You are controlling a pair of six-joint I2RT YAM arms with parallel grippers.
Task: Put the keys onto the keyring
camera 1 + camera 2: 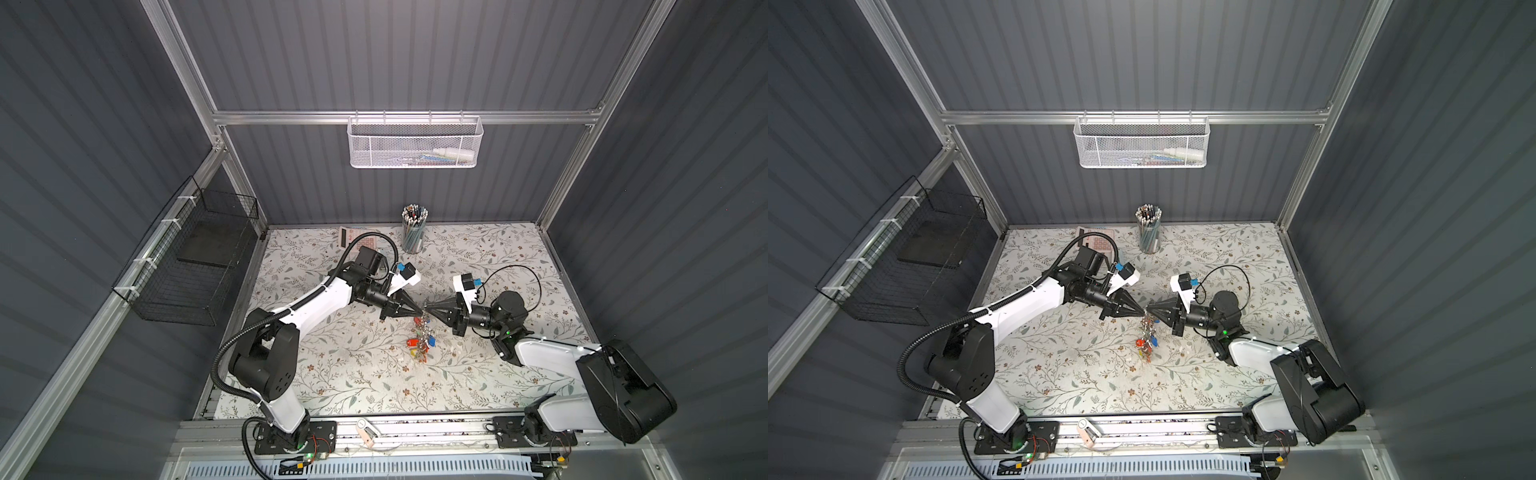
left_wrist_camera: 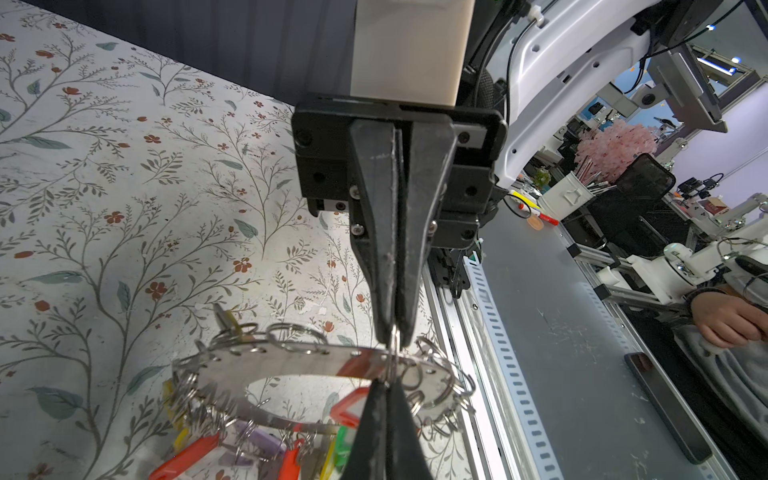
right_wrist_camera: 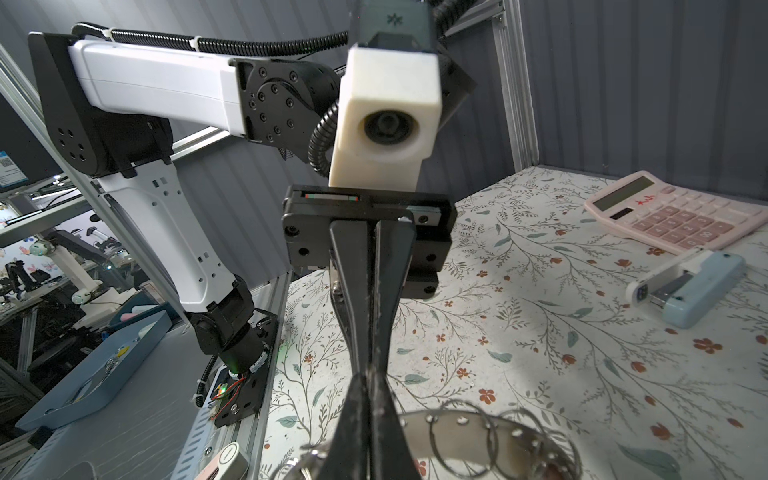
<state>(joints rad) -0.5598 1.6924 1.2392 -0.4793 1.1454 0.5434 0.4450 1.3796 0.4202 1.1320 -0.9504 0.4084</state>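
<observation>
The keyring [image 2: 291, 361], a flat grey metal ring with a big centre hole, hangs in the air over the table's middle. Several keys [image 1: 422, 336] dangle from its rim on small split rings, with red-orange [image 2: 187, 457], lilac [image 2: 257, 436] and green [image 2: 343, 440] tags. My left gripper [image 2: 387, 386] and right gripper [image 3: 368, 374] meet tip to tip at the keyring's rim, each shut on the same thin split ring [image 2: 392, 361], which stands edge-on across the keyring's band. In both top views the tips touch above the key cluster [image 1: 1147, 338]. The key on that split ring is hidden.
A pink calculator [image 3: 673, 216] and a pale blue stapler [image 3: 698, 291] lie near the back wall. A pencil cup [image 1: 413, 230] stands at the back. A white mesh basket [image 1: 415, 141] hangs on the back wall and a black wire basket [image 1: 195, 262] on the left.
</observation>
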